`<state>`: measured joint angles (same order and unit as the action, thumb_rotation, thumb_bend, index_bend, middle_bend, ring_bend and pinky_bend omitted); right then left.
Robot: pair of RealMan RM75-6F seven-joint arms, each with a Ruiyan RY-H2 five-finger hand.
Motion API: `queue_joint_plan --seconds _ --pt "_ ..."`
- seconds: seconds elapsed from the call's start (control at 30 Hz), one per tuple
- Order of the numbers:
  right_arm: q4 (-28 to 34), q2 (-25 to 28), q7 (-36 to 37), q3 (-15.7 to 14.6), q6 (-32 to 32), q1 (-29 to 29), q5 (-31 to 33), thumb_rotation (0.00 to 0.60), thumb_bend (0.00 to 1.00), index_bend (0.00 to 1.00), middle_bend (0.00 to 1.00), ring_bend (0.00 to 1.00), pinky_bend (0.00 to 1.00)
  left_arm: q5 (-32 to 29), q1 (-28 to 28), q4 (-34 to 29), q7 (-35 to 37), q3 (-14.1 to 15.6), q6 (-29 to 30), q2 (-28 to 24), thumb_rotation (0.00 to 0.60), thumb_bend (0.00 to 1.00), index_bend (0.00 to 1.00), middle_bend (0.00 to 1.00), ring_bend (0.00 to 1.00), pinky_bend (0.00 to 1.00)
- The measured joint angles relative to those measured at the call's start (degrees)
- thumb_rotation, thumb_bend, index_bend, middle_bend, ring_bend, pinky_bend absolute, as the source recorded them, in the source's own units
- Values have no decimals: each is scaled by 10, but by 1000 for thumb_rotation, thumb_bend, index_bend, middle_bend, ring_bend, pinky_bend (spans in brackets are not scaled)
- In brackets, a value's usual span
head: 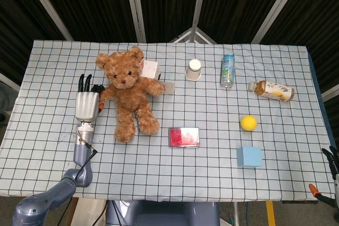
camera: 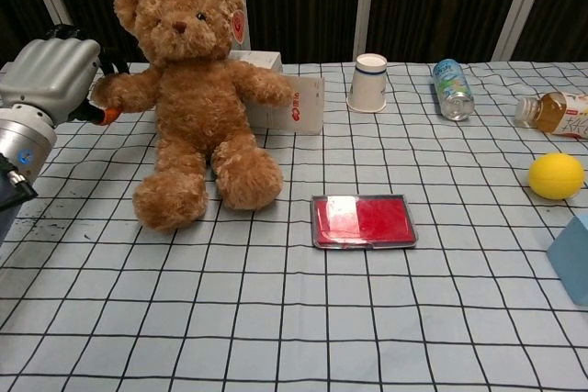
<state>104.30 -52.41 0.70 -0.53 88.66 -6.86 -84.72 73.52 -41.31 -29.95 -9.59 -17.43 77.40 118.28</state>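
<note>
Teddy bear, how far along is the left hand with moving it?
Done: the left hand grips the teddy bear by its paw. In hand: the bear sits on the checked tablecloth, leaning against a white box. Left: it is not lifted yet.
</note>
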Motion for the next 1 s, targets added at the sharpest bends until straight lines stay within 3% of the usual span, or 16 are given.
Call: queue_joint_plan --seconds 0.53,1.0 --pt "4 1 -4 0 -2 1 4 600 218 108 61 73 0 -1 -12 -63 -31 -12 5 -20 600 498 503 416 105 0" --pt "7 2 -6 -1 0 0 2 600 218 109 61 73 0 -8 12 0 -8 7 -31 -11 600 496 503 416 105 0"
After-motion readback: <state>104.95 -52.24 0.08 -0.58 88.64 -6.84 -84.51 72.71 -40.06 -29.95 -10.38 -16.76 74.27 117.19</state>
